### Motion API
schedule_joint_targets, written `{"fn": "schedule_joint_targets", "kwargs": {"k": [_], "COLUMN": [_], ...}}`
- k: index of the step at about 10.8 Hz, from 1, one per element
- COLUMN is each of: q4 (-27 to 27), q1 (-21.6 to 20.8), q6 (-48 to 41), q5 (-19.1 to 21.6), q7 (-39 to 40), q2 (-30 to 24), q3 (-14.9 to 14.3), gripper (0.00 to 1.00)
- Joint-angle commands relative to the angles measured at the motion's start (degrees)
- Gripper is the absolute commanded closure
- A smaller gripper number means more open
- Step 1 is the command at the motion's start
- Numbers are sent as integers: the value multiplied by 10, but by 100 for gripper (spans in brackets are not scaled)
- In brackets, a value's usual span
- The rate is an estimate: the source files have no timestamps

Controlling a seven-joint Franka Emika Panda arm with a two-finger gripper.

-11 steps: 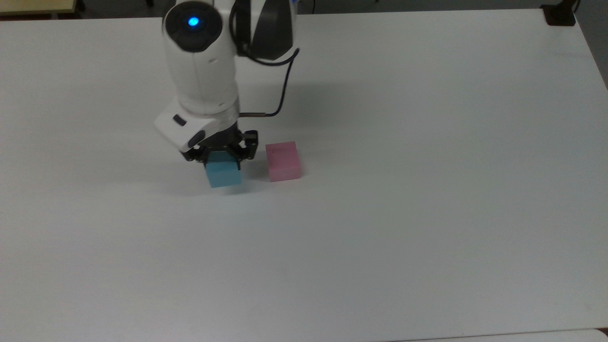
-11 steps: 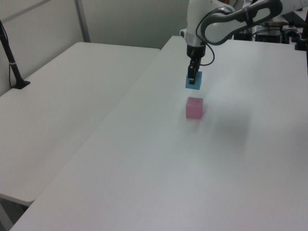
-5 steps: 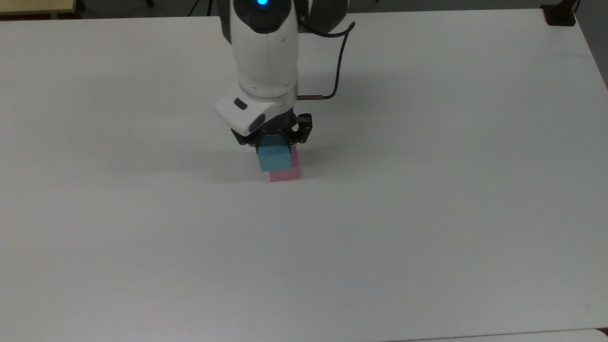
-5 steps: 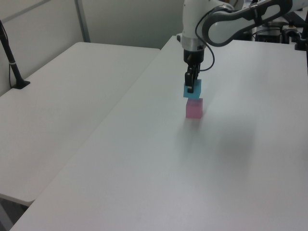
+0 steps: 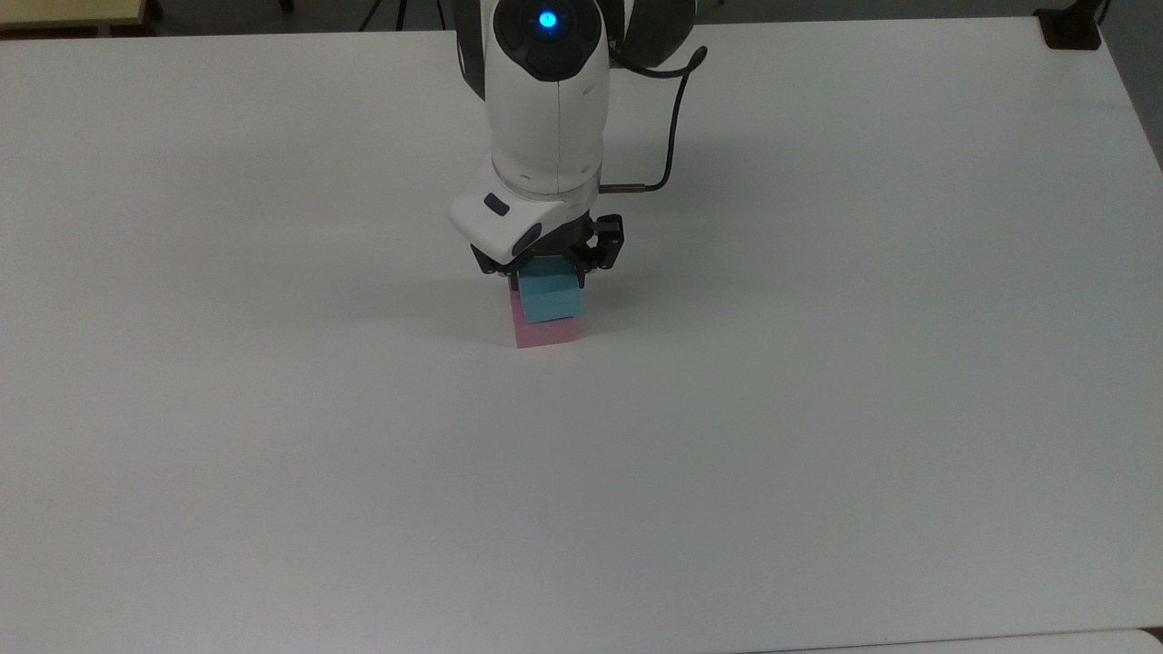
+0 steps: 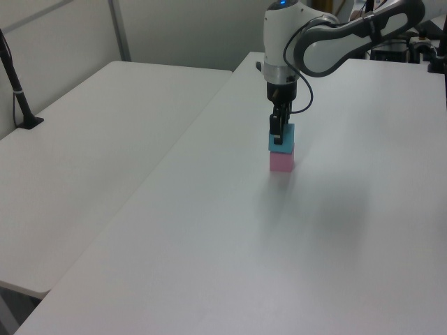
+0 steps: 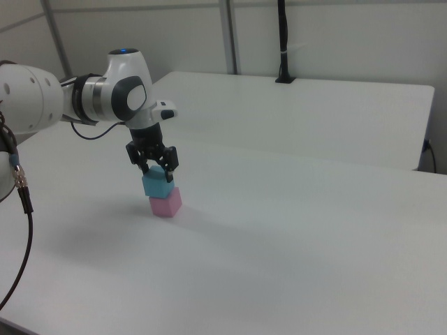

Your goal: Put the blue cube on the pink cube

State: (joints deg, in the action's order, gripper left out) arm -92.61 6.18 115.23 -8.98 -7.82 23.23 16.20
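Observation:
The pink cube (image 5: 543,334) (image 6: 281,163) (image 7: 166,203) rests on the white table (image 5: 818,381). Directly on top of it is the light blue cube (image 5: 550,298) (image 6: 281,143) (image 7: 158,185), set slightly toward the top view's right, and the two appear to touch. My gripper (image 5: 549,272) (image 6: 277,133) (image 7: 158,169) points straight down and is opening around the blue cube's upper part, with a black finger on either side. Most of the pink cube's top face is hidden under the blue one.
A black cable (image 5: 673,118) loops off the wrist. A black clamp (image 5: 1070,27) sits at the table's far right corner in the top view. A neighbouring white table carries a black post (image 6: 21,98) (image 7: 283,42). Bare tabletop lies all around the stack.
My gripper carried the blue cube toward the top view's right, from beside the pink cube to above it, then came down until the blue cube met the pink one.

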Motion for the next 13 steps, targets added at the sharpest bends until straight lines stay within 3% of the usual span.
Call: {"fn": "schedule_joint_targets", "kwargs": {"k": [1,5,6,7,10,11,13], "q4": [14,29,28,20,10,10,10], "q1": [0,1,2,-4,-7,-26,-100], "q6": [-53,-180,-200,-205,-207,-207,-207], "q5": [-4,8,39,62,68,68,68], "q7": [-6,-16,-18,-16,-11,-11,-9], "q2": [-38,-126,-147,-173,-214,-217,-224], "q3": [-7,-6,-16,-42,-73,-93,-175], "gripper": [0,0,0,0,0,0,0]}}
